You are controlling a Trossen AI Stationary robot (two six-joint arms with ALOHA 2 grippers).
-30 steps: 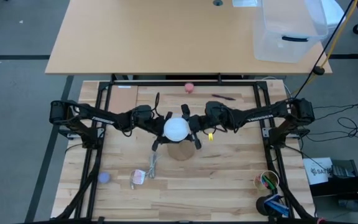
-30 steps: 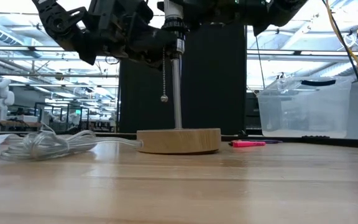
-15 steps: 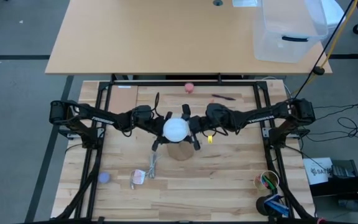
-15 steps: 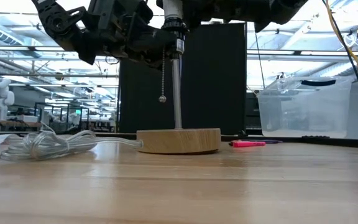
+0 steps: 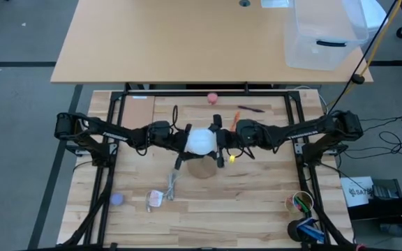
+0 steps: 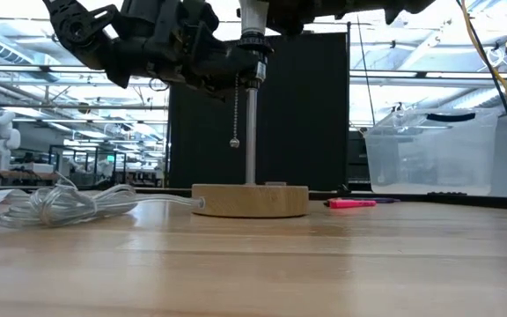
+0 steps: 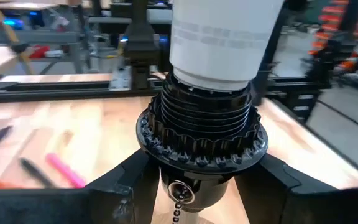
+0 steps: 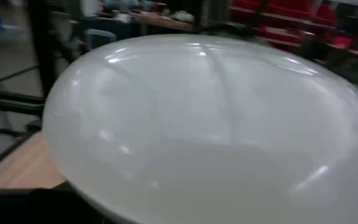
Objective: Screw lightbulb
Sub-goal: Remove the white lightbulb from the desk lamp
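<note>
Wood-slat table (image 5: 257, 202) — lamp base (image 6: 250, 200), clear cord (image 6: 69, 204), pink ball (image 5: 213, 97), possibly pens (image 5: 250, 109).

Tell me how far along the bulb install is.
Done: the lightbulb sits in the black socket atop the lamp post. In hand: the left gripper clamps the socket collar while the right gripper is at the globe. Left: whether it is fully threaded cannot be told.

lightbulb (image 8: 197, 118) fills right wrist view | right fingers hidden
</note>
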